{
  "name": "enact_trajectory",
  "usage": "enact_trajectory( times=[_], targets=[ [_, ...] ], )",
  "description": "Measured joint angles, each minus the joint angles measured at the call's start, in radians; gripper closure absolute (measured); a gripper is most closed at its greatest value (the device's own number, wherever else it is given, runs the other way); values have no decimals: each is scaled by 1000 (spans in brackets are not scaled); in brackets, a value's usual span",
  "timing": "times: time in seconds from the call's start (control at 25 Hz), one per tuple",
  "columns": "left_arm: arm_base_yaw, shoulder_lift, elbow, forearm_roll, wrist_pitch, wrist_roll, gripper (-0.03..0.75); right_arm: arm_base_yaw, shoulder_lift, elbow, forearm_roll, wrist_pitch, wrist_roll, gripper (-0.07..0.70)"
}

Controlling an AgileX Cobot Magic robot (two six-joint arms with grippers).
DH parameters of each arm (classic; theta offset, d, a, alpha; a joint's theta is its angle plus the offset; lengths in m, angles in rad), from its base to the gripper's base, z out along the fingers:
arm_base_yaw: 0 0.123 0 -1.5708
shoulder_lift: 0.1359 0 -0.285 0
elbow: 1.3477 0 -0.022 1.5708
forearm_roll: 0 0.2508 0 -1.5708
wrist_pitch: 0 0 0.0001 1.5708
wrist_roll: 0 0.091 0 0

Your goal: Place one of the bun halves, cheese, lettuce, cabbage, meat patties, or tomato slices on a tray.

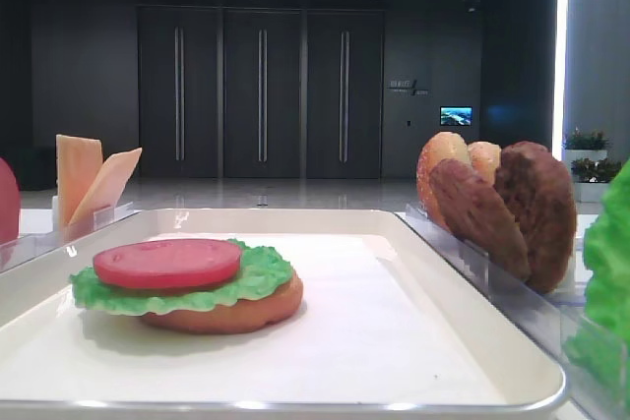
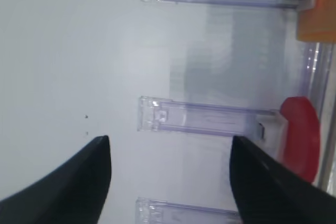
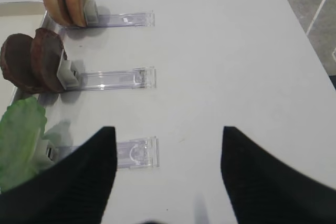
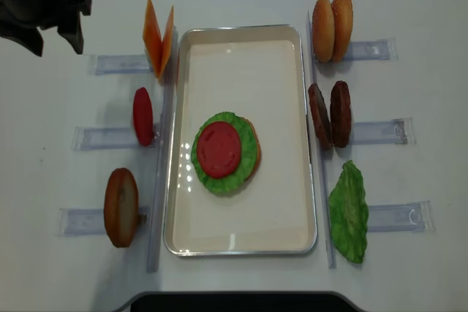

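In the high exterior view, the tray (image 1: 463, 282) carries a stack: a bun half (image 1: 231, 312) at the bottom, lettuce (image 1: 251, 277) on it, and a tomato slice (image 1: 167, 263) on top.

In the right wrist view, the right end effector (image 3: 168, 171) is released and holds nothing, above the bench (image 3: 236, 51); meat patties (image 3: 34, 61) stand in a clear holder (image 3: 118, 80).

In the left wrist view, the left end effector (image 2: 170, 177) is also spread wide and empty, near a standing red slice (image 2: 302, 135).

In the overhead view, the cheese (image 4: 157, 34) stands just left of the tray.
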Motion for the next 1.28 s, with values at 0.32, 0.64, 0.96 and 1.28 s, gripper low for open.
enact_trajectory(
  times=[0.32, 0.64, 0.96, 1.28],
  targets=[
    [16, -192, 266, 57, -1, -19, 195, 0, 0, 0, 0, 0, 0, 214],
    [16, -569, 735, -18, -61, -23, 242, 0, 0, 0, 0, 0, 0, 214],
    [16, -993, 943, -42, -98, -14, 244, 0, 0, 0, 0, -1, 0, 214],
    [16, -1356, 962, -119, -117, 164, 244, 0, 0, 0, 0, -1, 0, 214]
  ],
)
